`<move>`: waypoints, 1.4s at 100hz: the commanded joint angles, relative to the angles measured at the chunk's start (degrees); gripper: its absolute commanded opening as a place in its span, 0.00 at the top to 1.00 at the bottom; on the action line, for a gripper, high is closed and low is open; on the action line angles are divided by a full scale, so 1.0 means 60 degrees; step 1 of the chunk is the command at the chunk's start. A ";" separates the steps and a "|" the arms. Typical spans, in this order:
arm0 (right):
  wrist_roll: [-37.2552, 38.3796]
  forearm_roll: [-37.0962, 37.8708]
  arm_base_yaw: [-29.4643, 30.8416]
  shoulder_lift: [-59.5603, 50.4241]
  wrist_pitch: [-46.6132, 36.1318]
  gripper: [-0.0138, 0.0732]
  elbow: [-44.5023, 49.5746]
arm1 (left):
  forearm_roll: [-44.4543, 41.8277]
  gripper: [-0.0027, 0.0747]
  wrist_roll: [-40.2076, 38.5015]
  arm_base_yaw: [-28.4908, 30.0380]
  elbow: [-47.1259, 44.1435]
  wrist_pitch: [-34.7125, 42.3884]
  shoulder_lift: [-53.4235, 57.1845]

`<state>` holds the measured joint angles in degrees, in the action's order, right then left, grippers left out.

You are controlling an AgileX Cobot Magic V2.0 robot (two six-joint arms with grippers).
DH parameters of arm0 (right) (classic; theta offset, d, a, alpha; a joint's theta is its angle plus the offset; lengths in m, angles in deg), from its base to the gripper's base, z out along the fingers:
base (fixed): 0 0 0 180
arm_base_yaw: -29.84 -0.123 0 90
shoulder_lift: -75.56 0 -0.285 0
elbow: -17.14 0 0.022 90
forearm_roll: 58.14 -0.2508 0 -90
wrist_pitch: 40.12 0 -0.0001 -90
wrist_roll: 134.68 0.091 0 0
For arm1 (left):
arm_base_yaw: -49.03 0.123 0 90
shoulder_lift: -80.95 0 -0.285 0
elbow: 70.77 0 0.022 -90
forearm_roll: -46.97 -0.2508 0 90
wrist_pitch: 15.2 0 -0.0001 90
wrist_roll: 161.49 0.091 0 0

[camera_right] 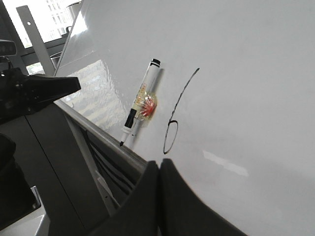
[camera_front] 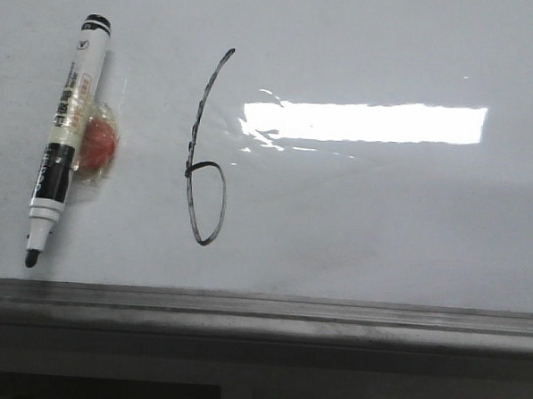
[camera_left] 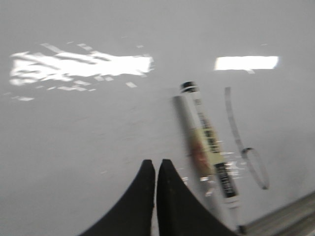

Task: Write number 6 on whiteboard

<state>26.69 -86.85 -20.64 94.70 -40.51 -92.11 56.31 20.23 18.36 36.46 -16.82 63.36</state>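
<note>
The number 6 (camera_front: 206, 161) is drawn in thin black line on the whiteboard (camera_front: 381, 223), with a long slanted stem and a narrow loop. It also shows in the left wrist view (camera_left: 246, 147) and the right wrist view (camera_right: 177, 115). A white marker (camera_front: 66, 135) lies uncapped on the board left of the 6, tip toward the rail, with a red blob taped to it. It shows in the wrist views too (camera_left: 209, 147) (camera_right: 142, 101). My left gripper (camera_left: 156, 164) is shut and empty, beside the marker. My right gripper (camera_right: 160, 164) is shut and empty, near the board's edge.
A grey metal rail (camera_front: 261, 308) runs along the board's near edge. A bright rectangular reflection (camera_front: 369, 122) lies right of the 6. In the right wrist view a dark arm part (camera_right: 34, 93) sits off the board's edge.
</note>
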 commanded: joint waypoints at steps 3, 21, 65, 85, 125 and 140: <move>-0.0077 0.0015 0.0058 0.0062 -0.0689 0.92 -0.0266 | -0.0153 0.99 0.0010 0.1529 -0.0135 0.0755 0.0122; -0.0077 0.0015 0.0058 0.0062 -0.0689 0.92 -0.0266 | -0.0361 0.99 0.0010 0.3159 -0.0910 0.0664 0.1312; -0.0077 0.0015 0.0040 0.0062 -0.0689 0.92 -0.0266 | -0.1104 0.99 -0.0120 0.4865 -0.1204 -0.2327 0.1986; -0.0077 0.0015 0.0040 0.0062 -0.0689 0.92 -0.0266 | -0.1125 0.99 -0.0143 0.4865 -0.1204 -0.2383 0.1986; -0.0077 0.0015 0.0040 0.0062 -0.0689 0.92 -0.0266 | -0.1125 0.99 -0.0143 0.4865 -0.1204 -0.2383 0.1986; -0.0077 0.0015 0.0040 0.0062 -0.0689 0.92 -0.0266 | -0.1125 0.99 -0.0143 0.4865 -0.1204 -0.2383 0.1986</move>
<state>26.69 -86.85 -20.64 94.70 -40.51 -92.07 49.70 19.79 47.46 31.68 -34.00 73.53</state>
